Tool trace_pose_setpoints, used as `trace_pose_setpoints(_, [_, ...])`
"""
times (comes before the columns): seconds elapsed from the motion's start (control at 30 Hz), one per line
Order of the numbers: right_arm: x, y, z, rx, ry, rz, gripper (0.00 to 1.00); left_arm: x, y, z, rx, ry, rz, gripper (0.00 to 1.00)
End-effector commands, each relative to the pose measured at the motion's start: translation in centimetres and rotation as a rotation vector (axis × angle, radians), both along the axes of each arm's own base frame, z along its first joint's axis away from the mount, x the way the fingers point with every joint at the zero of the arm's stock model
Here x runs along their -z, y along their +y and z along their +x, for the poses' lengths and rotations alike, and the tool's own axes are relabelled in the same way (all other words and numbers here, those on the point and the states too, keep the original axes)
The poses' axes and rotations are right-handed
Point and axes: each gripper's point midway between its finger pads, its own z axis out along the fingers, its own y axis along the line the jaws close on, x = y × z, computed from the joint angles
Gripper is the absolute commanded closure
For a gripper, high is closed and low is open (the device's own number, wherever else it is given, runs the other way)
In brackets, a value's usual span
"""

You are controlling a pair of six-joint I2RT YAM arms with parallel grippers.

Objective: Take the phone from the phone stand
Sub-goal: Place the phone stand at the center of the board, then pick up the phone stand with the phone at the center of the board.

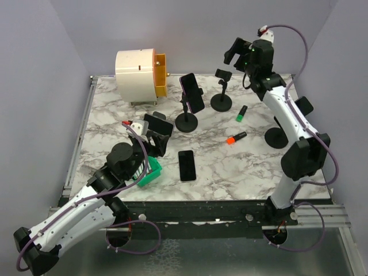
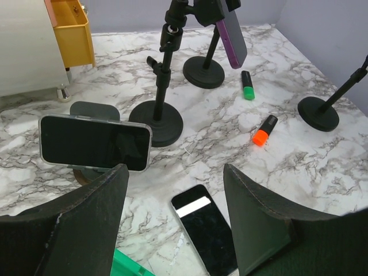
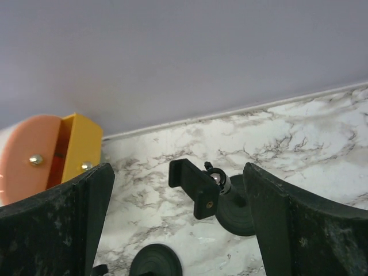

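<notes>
I'm seeing tabletop wearing smooth marble-pattern finish, faintly shining. Upright phone on near-left stand showing glossy dark glass, pale satin rim. Flat phone mirroring light. Tall stand base reading matt black. Left gripper fingers looking grainy, rough, matt black. Far-left drawer looking smooth yellow plastic.

The top camera is fixed above and behind the arm bases, looking down over the whole marble table from well back. The left wrist camera sits low at the near left, facing far and right between its own fingers. The right wrist camera hangs high at the far right, facing left toward the back wall. All three share the empty stand and yellow drawer
</notes>
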Motion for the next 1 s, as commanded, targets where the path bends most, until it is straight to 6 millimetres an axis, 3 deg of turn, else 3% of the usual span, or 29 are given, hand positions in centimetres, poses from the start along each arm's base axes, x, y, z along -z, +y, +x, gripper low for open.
trace_pose_setpoints(0.0, [-9.4, -1.5, -4.6, 0.020, -0.150, 0.072, 0.00, -0.6, -0.2, -0.3, 0.019, -0.018, -0.031, 0.32])
trace_pose_setpoints(0.17, [-14.4, 1.2, -10.7, -0.101, -0.264, 0.091, 0.01, -0.7, -0.4, -0.4, 0.033, -0.023, -0.042, 0.32])
trace_pose_setpoints(0.33, [-15.7, 6.9, -16.8, -0.267, -0.314, -0.001, 0.00, -0.6, -0.4, -0.4, 0.035, -0.022, -0.043, 0.32])
trace_pose_setpoints(0.43, [-14.1, 9.1, -19.2, -0.367, -0.284, -0.022, 0.00, -0.5, -0.4, -0.3, 0.030, -0.020, -0.038, 0.31])
trace_pose_setpoints(0.53, [-11.2, 9.9, -21.0, -0.422, -0.228, -0.028, 0.00, -0.3, -0.3, -0.2, 0.022, -0.018, -0.034, 0.31])
trace_pose_setpoints(0.63, [-7.5, 9.3, -22.5, -0.429, -0.169, -0.008, 0.00, 0.0, 0.1, 0.1, -0.005, -0.015, -0.026, 0.29])
trace_pose_setpoints(0.67, [-6.5, 8.7, -22.8, -0.414, -0.157, -0.005, 0.01, 0.1, 0.2, 0.2, -0.016, -0.012, -0.025, 0.24])
trace_pose_setpoints(0.73, [-3.8, 7.4, -23.3, -0.365, -0.120, -0.003, 0.00, -0.4, 0.6, 0.7, -0.054, -0.024, -0.058, 0.04])
trace_pose_setpoints(0.77, [-2.8, 6.8, -23.5, -0.342, -0.108, -0.005, 0.00, -0.5, 0.7, 0.9, -0.076, -0.025, -0.081, 0.01])
trace_pose_setpoints(0.87, [-0.5, 5.3, -24.5, -0.293, -0.097, 0.028, 0.00, -1.4, 0.6, 1.4, -0.105, -0.013, -0.164, 0.01])
trace_pose_setpoints(0.97, [0.1, 4.7, -26.1, -0.311, -0.138, 0.078, 0.00, -2.9, -0.3, 1.9, -0.098, -0.003, -0.254, 0.01])
